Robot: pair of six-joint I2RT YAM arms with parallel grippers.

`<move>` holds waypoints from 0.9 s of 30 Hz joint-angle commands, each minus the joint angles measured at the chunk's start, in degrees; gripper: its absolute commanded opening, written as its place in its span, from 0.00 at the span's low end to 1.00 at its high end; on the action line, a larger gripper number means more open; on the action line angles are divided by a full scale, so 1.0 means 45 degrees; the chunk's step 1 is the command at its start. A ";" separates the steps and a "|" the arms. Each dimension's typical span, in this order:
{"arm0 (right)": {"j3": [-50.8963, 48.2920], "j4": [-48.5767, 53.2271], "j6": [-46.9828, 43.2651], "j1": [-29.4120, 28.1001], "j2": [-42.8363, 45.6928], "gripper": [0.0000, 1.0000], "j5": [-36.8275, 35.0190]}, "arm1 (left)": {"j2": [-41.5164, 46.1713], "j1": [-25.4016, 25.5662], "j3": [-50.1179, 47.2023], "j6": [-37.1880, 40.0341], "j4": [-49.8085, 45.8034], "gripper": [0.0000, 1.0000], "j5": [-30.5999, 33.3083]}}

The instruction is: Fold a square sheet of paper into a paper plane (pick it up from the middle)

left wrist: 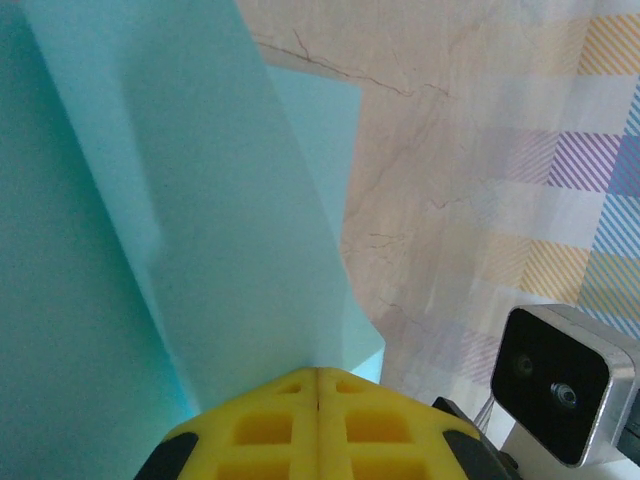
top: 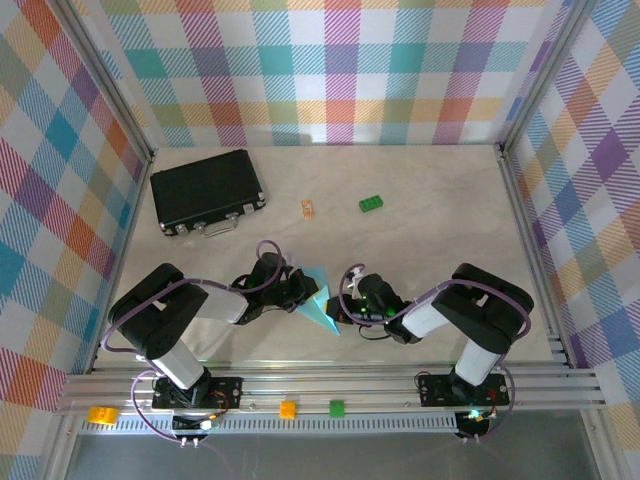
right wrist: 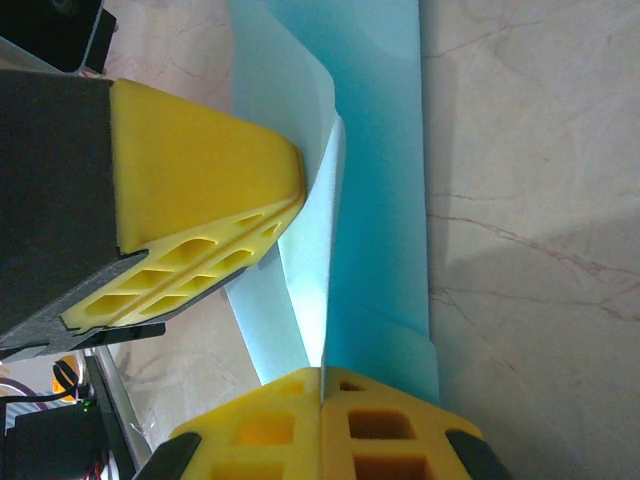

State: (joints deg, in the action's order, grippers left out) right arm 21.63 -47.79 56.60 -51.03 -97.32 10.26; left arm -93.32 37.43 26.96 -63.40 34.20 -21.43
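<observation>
**Two robot arms pinch a folded blue paper between them above the table**

A thin light blue paper sheet (top: 320, 302), already folded into a pointed, dart-like shape with layers overlapping along a crease, is held up just above the table (top: 430, 215), midway between its left and right edges and closer to the near edge than the far one. The left end effector (top: 298, 296) is clenched on the paper from the left; in the left wrist view its yellow fingers (left wrist: 270, 430) meet with the paper trapped in the seam. The right end effector (right wrist: 322, 372) is likewise clenched on the paper's opposite edge. The two end effectors sit very near each other, with only the paper between them.

A black rectangular case (top: 207, 190) lies near the far left corner. A small green brick (top: 371, 203) and a small orange piece (top: 308, 208) lie towards the far edge, well apart from the paper.

Likely risks from here: with both grips tight on thin paper, any pull apart could tear it, and any twist could press in a stray crease. Letting go on one side may leave the folds to spring open. The close-set fingers could also bump together.
</observation>
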 commanded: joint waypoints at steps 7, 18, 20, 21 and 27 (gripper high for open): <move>0.0138 0.1732 0.0367 0.0075 -0.0227 0.00 0.0303 | 0.0074 0.0042 0.0454 0.0416 -0.0586 0.00 0.0101; 0.0272 0.1889 0.0698 0.0243 -0.0489 0.00 0.0736 | -0.0190 0.0042 0.0728 0.0708 -0.1523 0.00 0.0442; 0.0272 0.1909 0.0752 0.0259 -0.0499 0.00 0.0776 | -0.0179 0.0041 0.0725 0.0729 -0.1673 0.00 0.0571; 0.0291 0.1953 0.0743 0.0262 -0.0516 0.00 0.0819 | -0.0193 0.0042 0.0737 0.0747 -0.1778 0.00 0.0619; 0.0370 0.2211 0.0836 0.0358 -0.0515 0.00 0.0942 | -0.0381 0.0042 0.0883 0.0885 -0.1772 0.00 0.0486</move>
State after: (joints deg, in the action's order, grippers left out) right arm 23.49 -44.07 59.57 -49.39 -97.45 13.78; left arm -93.95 37.43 29.98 -60.55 27.81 -19.90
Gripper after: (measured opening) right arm 0.063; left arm 0.048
